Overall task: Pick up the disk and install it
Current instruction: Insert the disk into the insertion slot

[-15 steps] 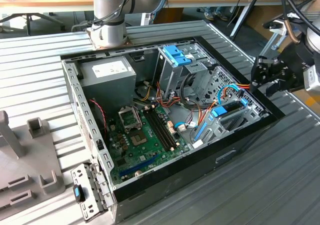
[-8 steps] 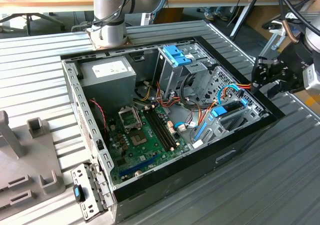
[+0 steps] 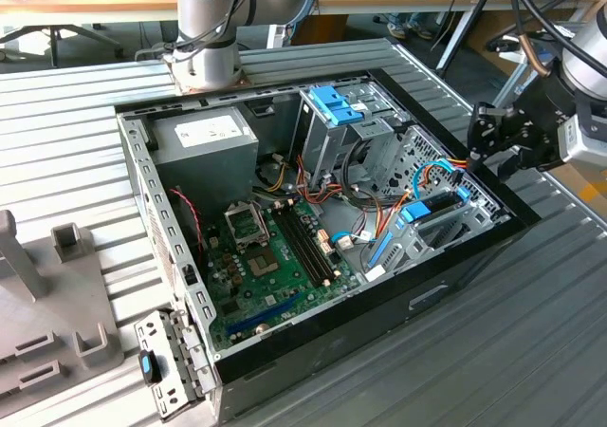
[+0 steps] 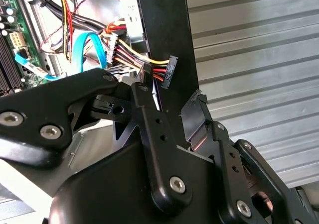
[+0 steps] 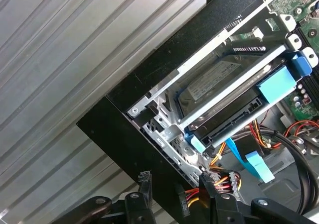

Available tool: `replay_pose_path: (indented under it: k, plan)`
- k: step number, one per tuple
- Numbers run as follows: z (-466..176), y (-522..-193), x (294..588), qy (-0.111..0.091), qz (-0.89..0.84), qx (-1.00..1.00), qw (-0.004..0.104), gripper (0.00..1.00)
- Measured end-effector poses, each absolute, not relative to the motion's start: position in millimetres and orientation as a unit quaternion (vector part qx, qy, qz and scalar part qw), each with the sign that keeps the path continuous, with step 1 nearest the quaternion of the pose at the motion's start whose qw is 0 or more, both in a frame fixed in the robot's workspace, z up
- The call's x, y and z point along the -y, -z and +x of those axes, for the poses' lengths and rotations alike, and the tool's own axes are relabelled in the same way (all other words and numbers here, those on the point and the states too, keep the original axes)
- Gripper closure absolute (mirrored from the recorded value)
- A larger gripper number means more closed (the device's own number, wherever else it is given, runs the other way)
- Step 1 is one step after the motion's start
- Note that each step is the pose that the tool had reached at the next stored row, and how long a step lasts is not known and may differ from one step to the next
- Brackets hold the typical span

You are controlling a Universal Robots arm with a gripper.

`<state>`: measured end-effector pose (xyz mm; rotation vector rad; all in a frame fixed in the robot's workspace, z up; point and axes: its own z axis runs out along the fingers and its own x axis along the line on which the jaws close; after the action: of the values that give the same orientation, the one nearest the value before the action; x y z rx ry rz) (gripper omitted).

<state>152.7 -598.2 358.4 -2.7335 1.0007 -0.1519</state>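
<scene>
My gripper [image 5: 175, 186] hangs with jaws spread above the black sheet-metal wall of the computer case [image 5: 134, 134]. That wall's rim shows between my fingertips in both wrist views. Outside it, the ribbed grey metal table [image 5: 60, 59] lies bare and gives me free room. Inside, it is tight. A bundle of red, yellow and black wires with a black plug [image 4: 169, 70] sits just beside my fingers. Flat blue cables [image 5: 251, 164] curl near it. The dark flat disk in blue plastic rails [image 5: 224, 82] fills the bay just beyond. Further in stands the tall grey metal cage with a blue latch [image 3: 332, 114]. The green circuit board [image 3: 270, 266] lies low, with open space above it.
</scene>
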Motion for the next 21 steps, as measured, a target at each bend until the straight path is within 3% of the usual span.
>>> replay_pose_path:
  k: [8, 9, 11, 12, 21]
  plan:
    - [152.7, -357.5, 597.6, 0.052, -0.932, -0.341, 0.113, 0.51]
    - [152.8, -357.5, 597.6, 0.052, -0.932, -0.341, 0.113, 0.58]
    - [152.7, -357.5, 597.6, 0.052, -0.932, -0.341, 0.113, 0.60]
    - [152.7, -357.5, 597.5, 0.052, -0.932, -0.341, 0.113, 0.67]
    - [152.7, -358.8, 597.5, 0.051, -0.934, -0.335, 0.114, 0.67]
